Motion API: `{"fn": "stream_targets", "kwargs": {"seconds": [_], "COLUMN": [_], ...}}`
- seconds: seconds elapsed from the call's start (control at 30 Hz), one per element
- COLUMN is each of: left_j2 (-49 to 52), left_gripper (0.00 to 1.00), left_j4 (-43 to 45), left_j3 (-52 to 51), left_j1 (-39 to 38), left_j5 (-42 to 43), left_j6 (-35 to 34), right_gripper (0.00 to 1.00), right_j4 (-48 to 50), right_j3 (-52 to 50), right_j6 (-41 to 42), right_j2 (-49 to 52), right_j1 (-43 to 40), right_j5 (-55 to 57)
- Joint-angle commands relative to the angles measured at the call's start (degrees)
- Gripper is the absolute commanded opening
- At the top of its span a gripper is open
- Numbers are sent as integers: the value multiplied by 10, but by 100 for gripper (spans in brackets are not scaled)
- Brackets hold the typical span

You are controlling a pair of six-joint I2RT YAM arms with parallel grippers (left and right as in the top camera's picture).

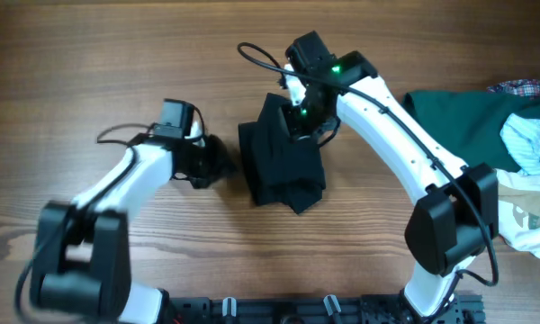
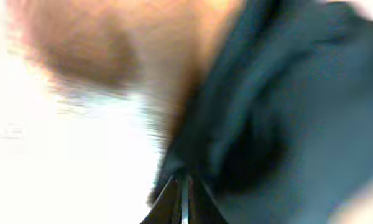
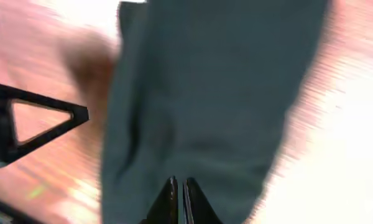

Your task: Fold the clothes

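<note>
Black polo shirt (image 1: 283, 171) sits bunched on the counter (image 1: 117, 54), left end effector (image 1: 220, 167) closed just beside it, right end effector (image 1: 299, 117) closed over its far edge, so I'd flatten it before folding further.

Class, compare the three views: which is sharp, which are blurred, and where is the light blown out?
Overhead: mostly sharp on the black shirt, only the left arm smeared near its base. Left wrist: heavy motion blur, white glare at left. Right wrist: streaked blur, the table washed out at lower right.
</note>
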Motion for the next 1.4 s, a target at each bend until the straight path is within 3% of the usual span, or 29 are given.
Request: {"fn": "stream_targets", "kwargs": {"seconds": [0.0, 0.13, 0.4, 0.53, 0.63, 0.73, 0.87, 0.97, 1.07, 1.37], "left_j2": [-86, -100, -98, -98, -96, -71, 6, 87, 144, 145], "left_gripper": [7, 6, 6, 6, 7, 8, 4, 4, 4, 4], "left_j4": [22, 64, 92, 122, 174, 259, 318, 369, 354, 335], "left_j3": [1, 1, 1, 1, 1, 1, 1, 1, 2, 5], "left_j1": [3, 3, 2, -26, -65, -122, -153, -146, -123, -85], "left_j5": [-35, -37, -63, -63, -72, -135, -236, -243, -262, -211], "left_j6": [79, 128, 139, 154, 169, 200, 212, 212, 191, 169], "right_gripper": [4, 4, 5, 4, 5, 4, 4, 4, 4, 8], "right_j4": [17, 16, 11, 31, 36, 39, 32, 35, 33, 42], "right_j3": [-46, -107, -134, -98, -86, -86, -92, -97, -97, -99], "right_j6": [-3, 7, -37, -30, 72, 98, 97, 97, 97, 32], "right_j2": [53, 78, 43, -54, -122, -168, -162, -162, -162, -85], "right_j1": [25, 28, 28, 21, 2, -34, -43, -43, -43, -43], "right_j5": [-92, -142, -194, -145, -36, -9, -9, -7, -2, 11]}}
